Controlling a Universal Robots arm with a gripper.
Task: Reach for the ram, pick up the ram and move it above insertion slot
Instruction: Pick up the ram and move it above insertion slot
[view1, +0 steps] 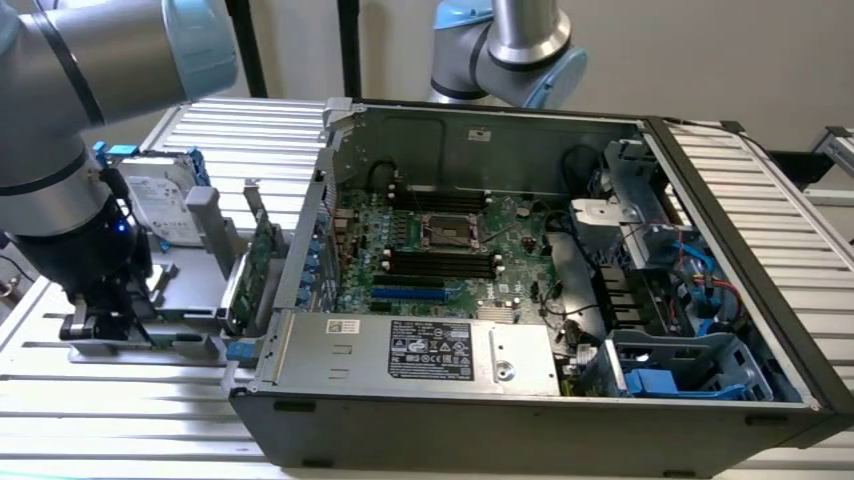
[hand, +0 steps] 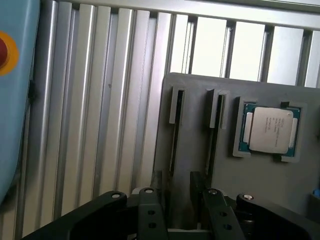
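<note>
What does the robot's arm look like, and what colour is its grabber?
The arm is made of fat, round silver tubes with light blue caps at the joints. Its gripper is black, with two flat fingers dotted with small screws.

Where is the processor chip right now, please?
In the wrist view, the processor chip sits in a recess of the grey holder plate, next to two narrow slots.

The hand (hand: 177, 192) is partly cut off

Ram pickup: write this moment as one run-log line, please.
hand: open, empty | position: over gray holder slots | in holder: processor chip
</note>
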